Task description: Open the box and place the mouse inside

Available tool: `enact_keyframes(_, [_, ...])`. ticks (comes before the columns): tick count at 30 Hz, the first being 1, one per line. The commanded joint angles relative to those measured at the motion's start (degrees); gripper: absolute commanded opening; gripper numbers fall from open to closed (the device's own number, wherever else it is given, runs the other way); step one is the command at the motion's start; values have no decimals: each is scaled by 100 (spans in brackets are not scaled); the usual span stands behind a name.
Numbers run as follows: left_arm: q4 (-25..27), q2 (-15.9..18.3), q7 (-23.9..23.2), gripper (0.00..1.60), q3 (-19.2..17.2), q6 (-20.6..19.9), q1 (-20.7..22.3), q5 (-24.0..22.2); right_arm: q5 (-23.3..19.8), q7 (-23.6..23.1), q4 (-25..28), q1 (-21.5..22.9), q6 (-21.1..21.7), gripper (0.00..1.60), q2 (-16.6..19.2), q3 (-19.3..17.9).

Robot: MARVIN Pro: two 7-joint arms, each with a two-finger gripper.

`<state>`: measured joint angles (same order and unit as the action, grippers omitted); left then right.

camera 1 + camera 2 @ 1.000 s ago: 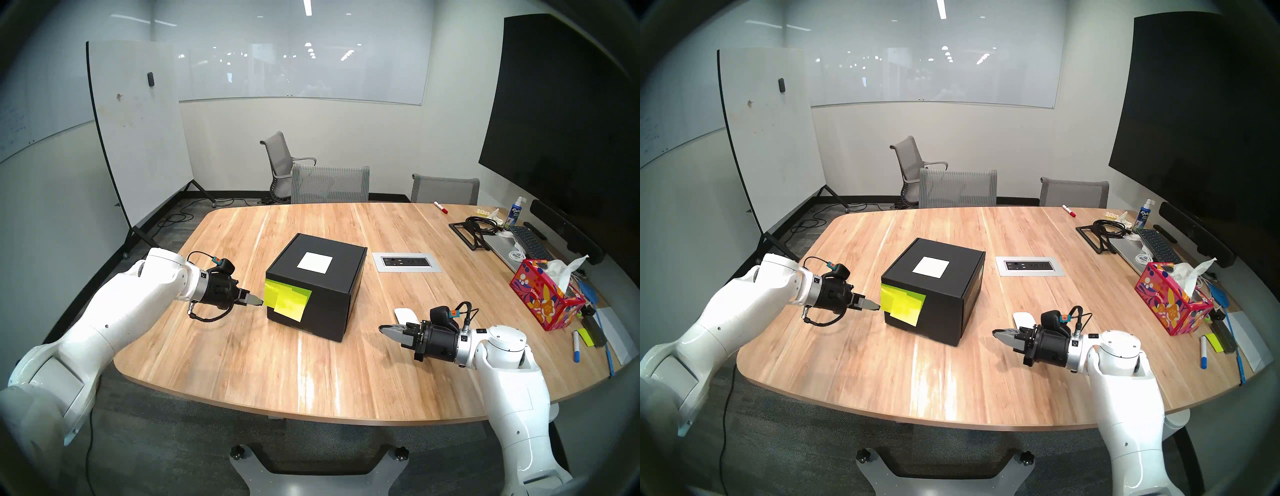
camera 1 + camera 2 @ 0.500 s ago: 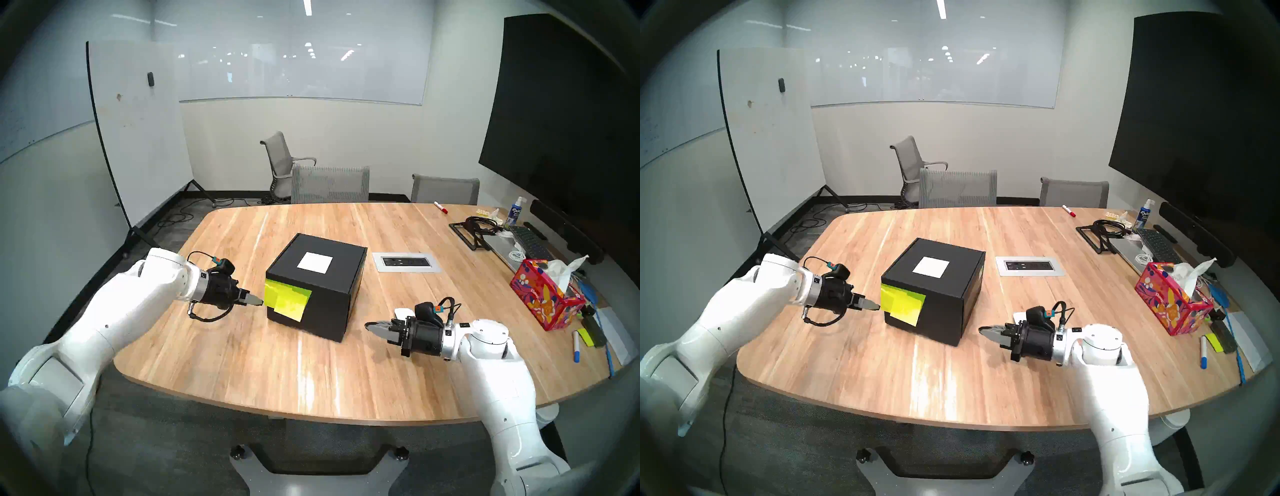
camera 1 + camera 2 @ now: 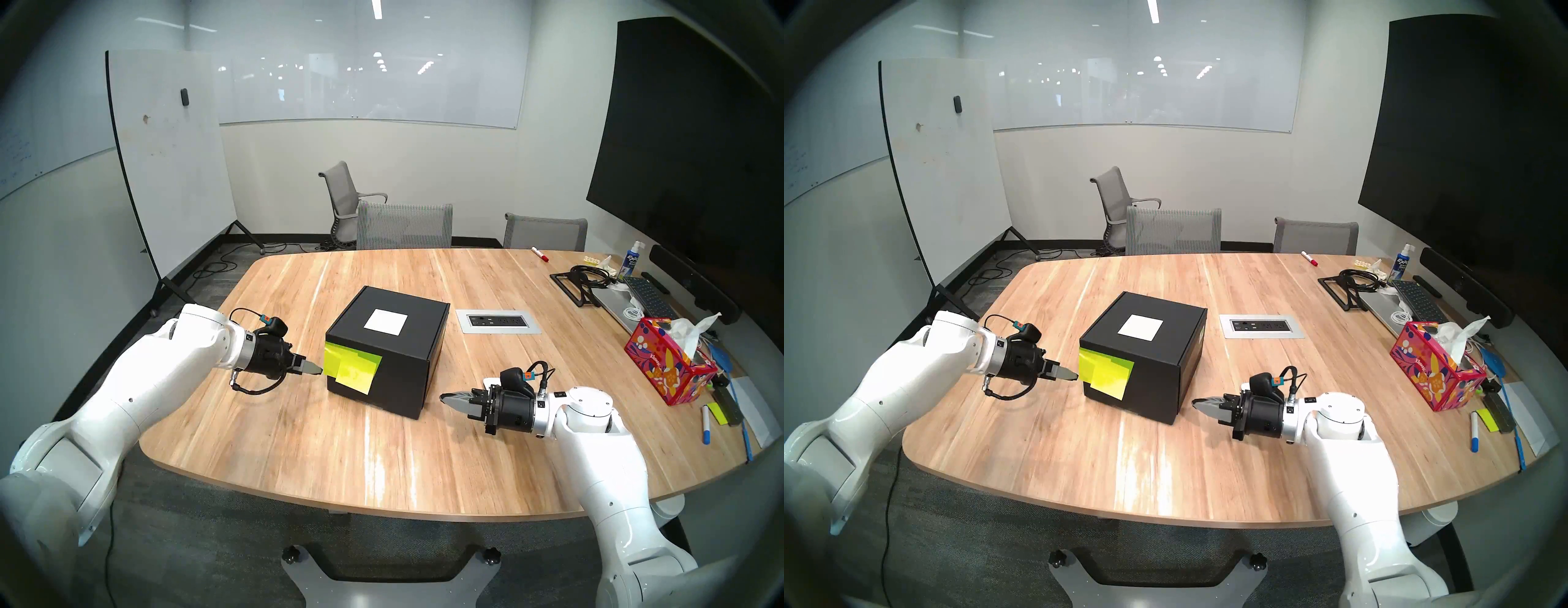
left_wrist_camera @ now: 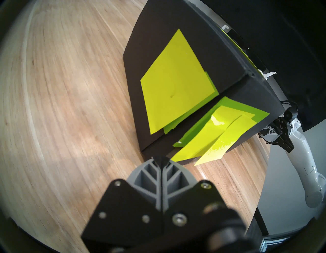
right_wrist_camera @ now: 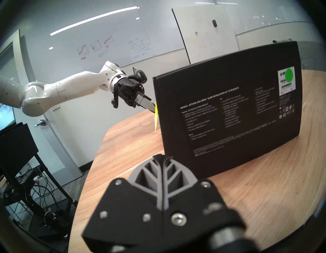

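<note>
The left gripper (image 3: 317, 370) hangs low over the tabletop (image 3: 297, 433) with its grey fingers pressed flat together, nothing between them; its tip sits just beside the near left corner of the box (image 3: 407, 361), at the edge of the yellow-green sticky notes (image 3: 353, 368). In the left wrist view the clenched tip points at the lower corner of the box where two faces meet, notes stuck on both.

The box stands near the middle of the tabletop, lid down, a white square label (image 3: 385, 322) on top. In the right wrist view its side panel carries small white print and a barcode sticker with a green dot (image 5: 289, 77).

Right of the box, the right gripper (image 3: 445, 398) points roughly level toward the box's near right side, close to it but apart from it, fingers likewise clenched on nothing. The mouse (image 3: 492, 383) lies on the tabletop just behind this gripper, mostly hidden by the black wrist housing; only a white sliver shows.

Behind the mouse and right gripper sits a power outlet panel (image 3: 497, 321) set into the wood, and further right a red floral tissue box (image 3: 668, 367).
</note>
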<state>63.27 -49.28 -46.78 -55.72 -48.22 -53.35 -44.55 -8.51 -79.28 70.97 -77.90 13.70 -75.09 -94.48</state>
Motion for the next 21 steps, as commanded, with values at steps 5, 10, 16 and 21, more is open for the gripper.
enact_keyframes(5, [67,-13,-15,0,-39,-10,97,-16,-50,-105,-3,263,-69,0,3,8])
enact_keyframes(10, [67,-12,-15,0,-39,-11,98,-16,-46,-117,-11,269,-75,0,0,4])
enact_keyframes(16, [68,-12,-15,0,-39,-12,98,-16,-37,-126,-15,271,-77,0,-6,-3])
enact_keyframes(21, [68,-12,-14,0,-39,-12,98,-16,-26,-135,-16,273,-77,0,-13,-13])
